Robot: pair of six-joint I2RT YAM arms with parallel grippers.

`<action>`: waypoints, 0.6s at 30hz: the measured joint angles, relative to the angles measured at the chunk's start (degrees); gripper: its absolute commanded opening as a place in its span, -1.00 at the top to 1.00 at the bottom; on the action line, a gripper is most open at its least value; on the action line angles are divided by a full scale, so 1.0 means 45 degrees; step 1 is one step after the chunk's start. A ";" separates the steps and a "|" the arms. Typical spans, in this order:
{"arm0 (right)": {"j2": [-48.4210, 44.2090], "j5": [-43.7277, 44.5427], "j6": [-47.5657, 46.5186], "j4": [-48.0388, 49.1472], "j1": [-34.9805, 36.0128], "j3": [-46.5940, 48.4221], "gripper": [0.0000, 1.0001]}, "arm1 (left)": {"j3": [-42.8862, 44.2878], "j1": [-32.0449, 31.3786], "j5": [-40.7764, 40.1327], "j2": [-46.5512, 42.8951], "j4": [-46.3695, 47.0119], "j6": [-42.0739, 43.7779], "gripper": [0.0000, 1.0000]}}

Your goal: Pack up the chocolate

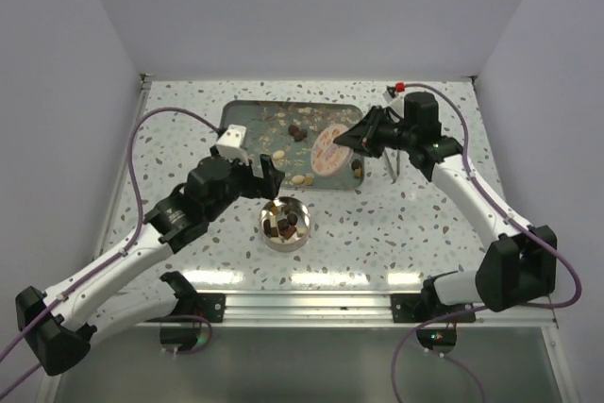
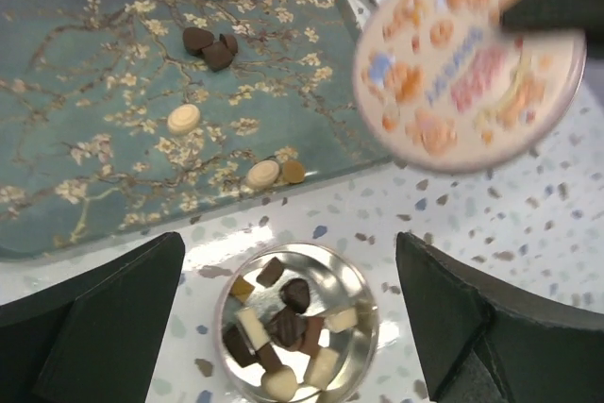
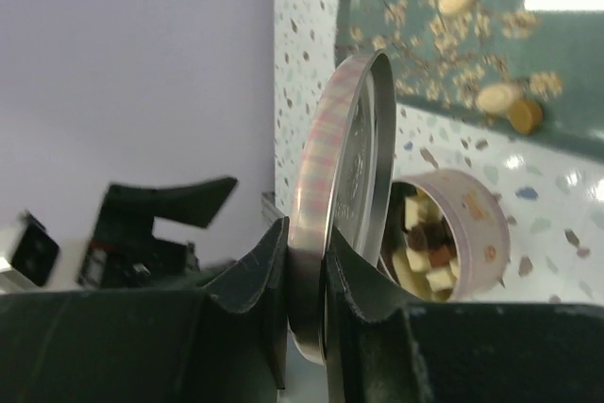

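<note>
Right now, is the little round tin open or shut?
Open. The tin has no lid on, chocolate shows inside, and the right end effector holds the lid apart.

The printed lid (image 2: 469, 63) bears coloured lettering (blurred beyond reading); no other text is legible.

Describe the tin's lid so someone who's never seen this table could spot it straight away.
Find the teal blossom-patterned tray. Above its right end, the right gripper pinches a round lid by its rim. It is the only flat pink disc with colourful print; the open silver tin nearby holds chocolate pieces.
</note>
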 measured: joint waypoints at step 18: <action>-0.1812 -0.2603 -0.0874 0.3560 0.0539 -0.6115 1.00 | -0.1457 0.2783 0.4935 -0.0583 -0.0991 -0.6319 -1.00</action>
